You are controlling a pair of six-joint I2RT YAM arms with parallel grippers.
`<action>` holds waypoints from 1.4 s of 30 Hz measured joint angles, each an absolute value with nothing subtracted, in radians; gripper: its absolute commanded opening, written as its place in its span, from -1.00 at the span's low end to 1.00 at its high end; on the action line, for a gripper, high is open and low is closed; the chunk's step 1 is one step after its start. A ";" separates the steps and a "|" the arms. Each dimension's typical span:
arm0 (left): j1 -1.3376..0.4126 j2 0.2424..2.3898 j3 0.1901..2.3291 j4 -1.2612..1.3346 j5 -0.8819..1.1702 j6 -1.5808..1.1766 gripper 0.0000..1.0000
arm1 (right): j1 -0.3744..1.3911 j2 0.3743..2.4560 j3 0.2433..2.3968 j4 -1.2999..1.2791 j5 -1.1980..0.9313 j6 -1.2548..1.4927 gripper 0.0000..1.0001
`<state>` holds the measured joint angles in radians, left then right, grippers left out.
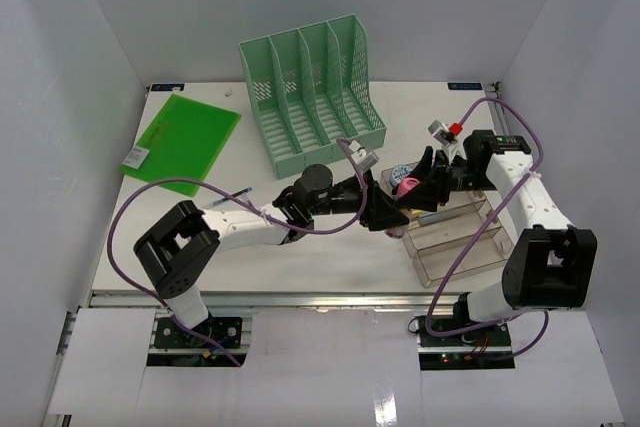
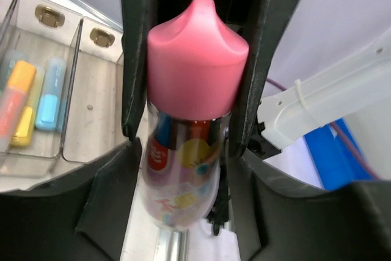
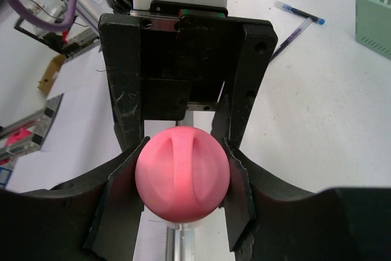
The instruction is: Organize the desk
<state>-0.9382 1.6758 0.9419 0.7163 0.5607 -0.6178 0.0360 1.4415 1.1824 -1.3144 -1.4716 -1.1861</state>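
Above the white desk (image 1: 330,247), a little bottle (image 1: 408,187) with a pink cap hangs between both arms. In the right wrist view my right gripper (image 3: 182,194) is shut on the pink cap (image 3: 182,180), with both fingers pressed against its sides. The left wrist view shows the bottle's printed body (image 2: 183,181) between the fingers of my left gripper (image 2: 186,212). That gripper stands open, with a gap on each side. The right gripper's fingers (image 2: 135,59) clamp the cap above. My left gripper (image 1: 392,212) meets my right gripper (image 1: 425,182) just left of the clear tray.
A clear stepped tray (image 1: 460,237) lies under the right arm and holds highlighters (image 2: 24,102). A green file rack (image 1: 312,87) stands at the back. A green folder (image 1: 182,140) lies back left. Pens (image 3: 299,11) lie on the desk near the left arm.
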 measured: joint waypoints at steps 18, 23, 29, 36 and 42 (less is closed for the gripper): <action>-0.938 0.959 0.749 0.059 0.232 -0.297 0.90 | -0.075 1.314 1.114 -1.021 -1.227 -1.050 -0.85; -0.938 0.831 0.736 -0.172 0.023 -0.229 0.96 | -0.074 1.024 0.993 -0.801 -0.965 -0.880 -0.85; -0.938 0.691 0.652 -0.308 -0.169 -0.198 0.96 | -0.064 0.936 0.967 -0.742 -0.689 -0.973 -0.85; -0.938 0.651 0.628 -0.370 -0.270 -0.184 0.96 | -0.037 0.992 0.824 -0.667 -0.450 -1.091 -0.83; -0.938 0.631 0.628 -0.387 -0.295 -0.184 0.96 | 0.032 1.006 0.757 -0.563 -0.322 -1.162 -0.41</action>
